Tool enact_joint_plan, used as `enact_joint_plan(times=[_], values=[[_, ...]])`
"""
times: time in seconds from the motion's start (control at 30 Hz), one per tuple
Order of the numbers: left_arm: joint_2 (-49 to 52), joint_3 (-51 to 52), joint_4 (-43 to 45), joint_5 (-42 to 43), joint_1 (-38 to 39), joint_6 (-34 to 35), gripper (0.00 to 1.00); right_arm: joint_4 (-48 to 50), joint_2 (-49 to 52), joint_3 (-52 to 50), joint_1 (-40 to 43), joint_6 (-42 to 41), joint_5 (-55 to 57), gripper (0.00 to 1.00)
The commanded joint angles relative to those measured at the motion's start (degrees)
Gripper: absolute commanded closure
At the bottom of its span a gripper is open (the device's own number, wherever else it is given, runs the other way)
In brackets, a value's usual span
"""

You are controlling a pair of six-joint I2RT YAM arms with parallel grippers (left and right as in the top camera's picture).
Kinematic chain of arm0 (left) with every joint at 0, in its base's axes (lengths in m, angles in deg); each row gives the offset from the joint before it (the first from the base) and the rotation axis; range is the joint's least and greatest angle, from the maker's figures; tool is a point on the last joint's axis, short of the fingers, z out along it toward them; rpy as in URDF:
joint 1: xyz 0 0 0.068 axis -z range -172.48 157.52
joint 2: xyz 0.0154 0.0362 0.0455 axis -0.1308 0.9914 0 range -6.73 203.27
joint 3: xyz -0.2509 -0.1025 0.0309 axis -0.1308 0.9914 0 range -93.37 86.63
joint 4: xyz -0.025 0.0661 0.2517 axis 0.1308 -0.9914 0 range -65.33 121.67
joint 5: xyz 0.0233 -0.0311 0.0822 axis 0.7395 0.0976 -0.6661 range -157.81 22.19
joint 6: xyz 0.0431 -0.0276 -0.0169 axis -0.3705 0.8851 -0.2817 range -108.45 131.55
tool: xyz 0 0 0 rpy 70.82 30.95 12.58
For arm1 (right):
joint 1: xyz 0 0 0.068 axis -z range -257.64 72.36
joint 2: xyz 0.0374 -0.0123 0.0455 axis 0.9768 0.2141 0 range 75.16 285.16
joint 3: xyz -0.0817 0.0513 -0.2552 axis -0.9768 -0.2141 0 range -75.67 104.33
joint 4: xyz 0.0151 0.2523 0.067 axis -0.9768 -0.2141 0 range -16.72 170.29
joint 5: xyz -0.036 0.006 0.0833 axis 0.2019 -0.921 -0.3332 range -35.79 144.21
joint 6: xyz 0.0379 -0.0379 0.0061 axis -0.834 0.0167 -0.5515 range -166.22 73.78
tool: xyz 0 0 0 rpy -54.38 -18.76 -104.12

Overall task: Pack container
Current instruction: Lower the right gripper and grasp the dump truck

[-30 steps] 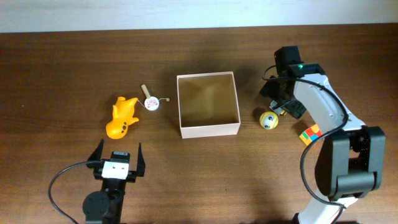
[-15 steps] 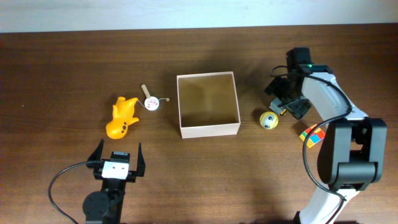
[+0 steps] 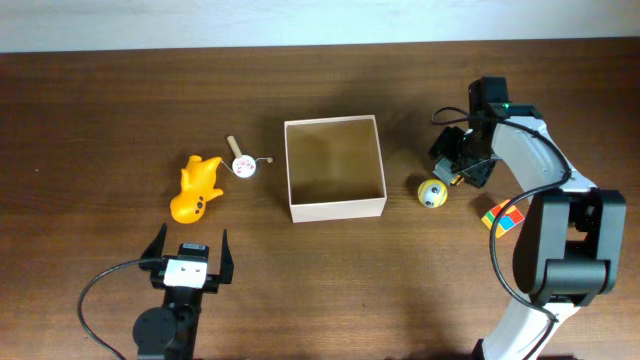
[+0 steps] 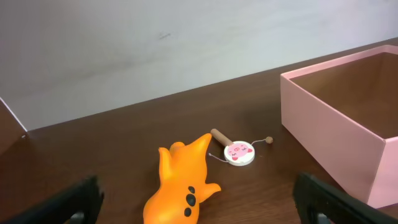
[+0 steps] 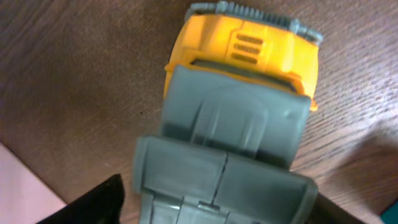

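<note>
The container (image 3: 335,207), a white square open box with a tan inside, stands at the table's middle with nothing in it; its wall also shows in the left wrist view (image 4: 336,137). My right gripper (image 3: 458,165) is right of the box, low over a yellow and grey toy truck (image 5: 242,93). Its fingers (image 5: 236,205) straddle the truck's grey rear, open, with a small gap on the left. My left gripper (image 3: 188,250) is open and empty near the front edge, and its fingers (image 4: 199,205) frame an orange animal toy (image 4: 186,183).
The orange toy (image 3: 197,188) and a small round rattle drum (image 3: 243,165) lie left of the box. A yellow ball (image 3: 431,193) lies next to the right gripper. A colour cube (image 3: 500,217) lies by the right arm. The box corner (image 5: 25,186) shows at lower left.
My right arm has swung to the right and its gripper has settled lower over the toy truck. The left arm and the other toys have not moved.
</note>
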Motion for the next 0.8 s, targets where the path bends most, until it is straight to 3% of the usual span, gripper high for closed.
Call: enact_joint_plan(times=[0.0,0.13,0.5,0.6,0.77], values=[[-0.44,0.17,-0.37,-0.20,-0.24,-0.87,0.01,-0.02,0.98,0.57,-0.42,0.74,0.28,0.32],[-0.44,0.17,-0.37,-0.20,-0.24,-0.87,0.01,-0.04,0.98,0.57,-0.42,0.17,2.34,0.41],[-0.44,0.17,-0.37,-0.20,-0.24,-0.87,0.01,-2.08,0.98,0.46,-0.42,3.10,14.69,0.46],[-0.44,0.17,-0.37,-0.20,-0.24,-0.87,0.01,-1.73,0.98,0.46,-0.42,6.75,14.86,0.46],[-0.44,0.17,-0.37,-0.20,-0.24,-0.87,0.01,0.50,0.98,0.46,-0.42,11.41,14.84,0.38]])
